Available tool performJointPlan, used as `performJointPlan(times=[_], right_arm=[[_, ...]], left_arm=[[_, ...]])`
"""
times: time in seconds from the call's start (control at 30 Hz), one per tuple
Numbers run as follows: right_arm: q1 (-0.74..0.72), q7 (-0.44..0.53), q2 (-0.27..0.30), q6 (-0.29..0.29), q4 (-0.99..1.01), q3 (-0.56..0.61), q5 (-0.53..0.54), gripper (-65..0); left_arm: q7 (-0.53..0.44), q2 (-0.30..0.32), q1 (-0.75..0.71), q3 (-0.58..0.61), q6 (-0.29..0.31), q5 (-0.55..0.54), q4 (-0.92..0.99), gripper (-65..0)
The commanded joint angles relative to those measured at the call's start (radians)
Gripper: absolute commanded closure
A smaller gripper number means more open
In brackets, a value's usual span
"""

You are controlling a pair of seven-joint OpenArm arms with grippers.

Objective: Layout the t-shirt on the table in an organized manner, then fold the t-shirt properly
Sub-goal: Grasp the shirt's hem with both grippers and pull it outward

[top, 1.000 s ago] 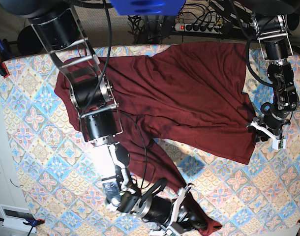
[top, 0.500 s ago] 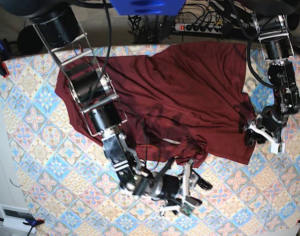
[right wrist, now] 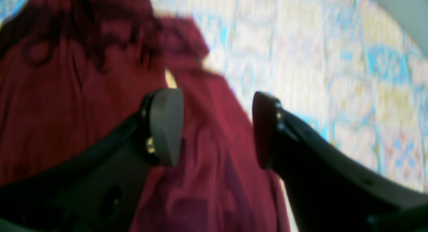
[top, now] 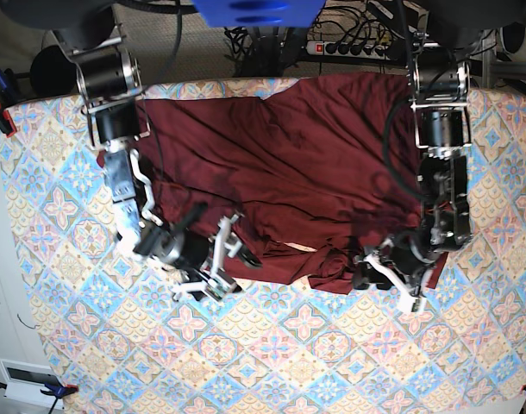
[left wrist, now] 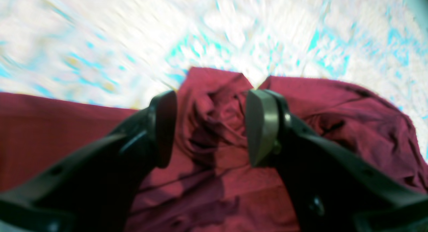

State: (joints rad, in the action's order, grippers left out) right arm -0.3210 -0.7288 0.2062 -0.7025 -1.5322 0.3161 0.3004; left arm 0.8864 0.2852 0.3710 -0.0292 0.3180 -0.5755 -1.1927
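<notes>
The dark maroon t-shirt [top: 306,155] lies spread over the back half of the table [top: 306,345], with a bunched fold [top: 332,267] at its front hem. My left gripper [top: 388,278] hovers over the hem's right part. In the left wrist view it [left wrist: 210,128] stands open, with crumpled t-shirt fabric [left wrist: 214,101] lying below between the fingers. My right gripper [top: 224,259] sits at the hem's left part. In the right wrist view it [right wrist: 217,128] is open above the t-shirt's edge [right wrist: 67,108], nothing pinched, with patterned table [right wrist: 301,58] beside it.
A power strip [top: 349,47] and cables lie behind the table's back edge. A black and red clamp [top: 3,103] grips the left edge, and a white box [top: 26,379] sits off the front left corner. Bare patterned cloth fills the front half.
My right gripper opened, let go of the sleeve and moved from the front edge back to the hem's left. The left arm swung from the right edge inward along the hem.
</notes>
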Motion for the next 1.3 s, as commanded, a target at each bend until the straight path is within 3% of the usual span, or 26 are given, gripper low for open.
performJointPlan(times=[0.0, 0.1, 0.27, 0.3, 0.43, 0.63, 0.7, 0.77, 0.93, 0.97, 1.07, 1.27], right_arm=[[-0.02, 0.036, 0.009, 0.004, -0.038, -0.022, 0.023, -32.1], [0.024, 0.036, 0.026, 0.004, -0.081, -0.067, 0.024, -32.1], [0.059, 0.036, 0.065, 0.004, -0.141, -0.085, 0.026, -32.1], [0.064, 0.036, 0.071, 0.004, -0.147, -0.085, 0.026, -32.1], [0.076, 0.036, 0.075, 0.004, -0.159, -0.085, 0.026, -32.1], [0.093, 0.036, 0.078, 0.004, -0.161, -0.087, 0.026, -32.1], [0.102, 0.036, 0.078, 0.004, -0.164, -0.11, 0.026, -32.1], [0.119, 0.036, 0.078, 0.004, -0.169, -0.131, 0.026, -32.1], [0.135, 0.036, 0.078, 0.004, -0.172, -0.156, 0.026, -32.1], [0.136, 0.036, 0.078, 0.004, -0.175, -0.156, 0.026, -32.1], [0.141, 0.036, 0.078, 0.004, -0.184, -0.156, 0.026, -32.1], [0.207, 0.036, 0.078, 0.004, -0.204, -0.2, 0.026, -32.1]], left_arm=[[-0.029, -0.001, 0.056, 0.015, 0.002, -0.011, 0.026, -33.0], [-0.037, -0.019, 0.105, 0.05, 0.0, -0.013, 0.138, -38.5], [-0.088, -0.034, 0.138, 0.101, 0.003, -0.013, 0.224, -59.9], [-0.103, -0.037, 0.138, 0.12, 0.003, -0.013, 0.225, -61.5], [-0.157, -0.045, 0.147, 0.193, 0.0, -0.013, 0.299, -61.7], [-0.276, -0.077, 0.196, 0.206, -0.001, -0.013, 0.505, -61.5], [-0.299, -0.077, 0.197, 0.206, -0.001, -0.011, 0.514, -57.5], [-0.322, -0.076, 0.197, 0.205, -0.001, 0.001, 0.515, -47.5], [-0.385, -0.076, 0.233, 0.202, -0.01, 0.088, 0.518, -4.8], [-0.396, -0.076, 0.234, 0.2, -0.026, 0.104, 0.518, 0.0], [-0.431, -0.071, 0.263, 0.2, -0.087, 0.151, 0.518, 0.0], [-0.514, 0.018, 0.343, 0.2, -0.138, 0.174, 0.518, 0.0]])
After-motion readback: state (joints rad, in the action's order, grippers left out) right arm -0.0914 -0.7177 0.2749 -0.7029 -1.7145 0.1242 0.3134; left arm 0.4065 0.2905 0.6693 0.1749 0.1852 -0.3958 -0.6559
